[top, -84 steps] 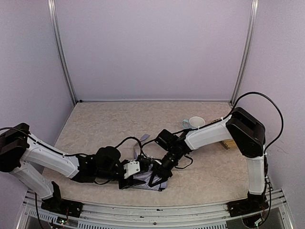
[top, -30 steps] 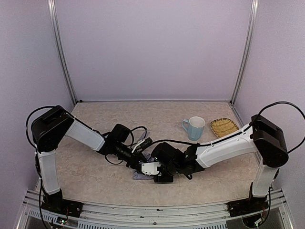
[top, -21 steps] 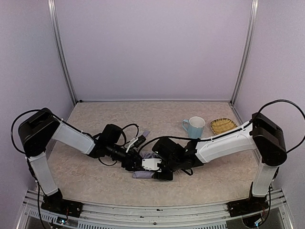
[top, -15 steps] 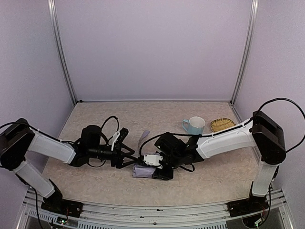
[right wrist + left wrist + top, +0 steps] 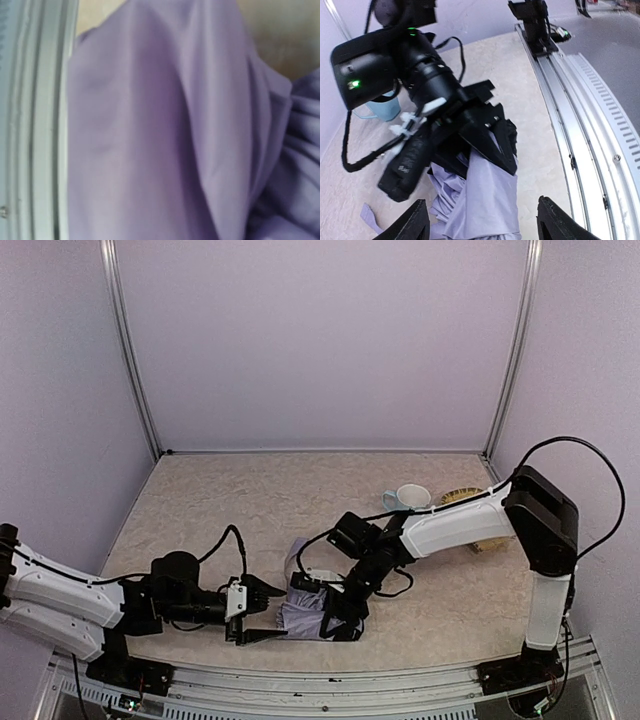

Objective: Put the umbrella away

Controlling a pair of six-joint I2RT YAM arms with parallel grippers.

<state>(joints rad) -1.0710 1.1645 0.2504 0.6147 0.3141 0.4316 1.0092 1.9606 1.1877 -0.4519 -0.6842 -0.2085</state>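
Observation:
The pale lavender umbrella (image 5: pixel 303 612) lies crumpled on the table near the front edge, its strap tab (image 5: pixel 297 545) trailing to the far side. My left gripper (image 5: pixel 262 612) is raised above the table just left of it, open and empty, with the fabric (image 5: pixel 487 200) ahead between the fingertips (image 5: pixel 415 222). My right gripper (image 5: pixel 340 615) comes down on the umbrella's right end, and its black fingers (image 5: pixel 492 142) are closed over the fabric. The right wrist view is filled with lavender fabric (image 5: pixel 165 130); its fingers and the black handle are hidden.
A light blue mug (image 5: pixel 408 497) stands at the back right, also in the left wrist view (image 5: pixel 380 107). A yellow woven basket (image 5: pixel 465 497) sits beside it, partly behind the right arm. The metal rail (image 5: pixel 320 685) runs along the table's front edge.
My left arm has swung back toward the front left and risen a little, its gripper now open just left of the umbrella. My right gripper is still at the umbrella's right end.

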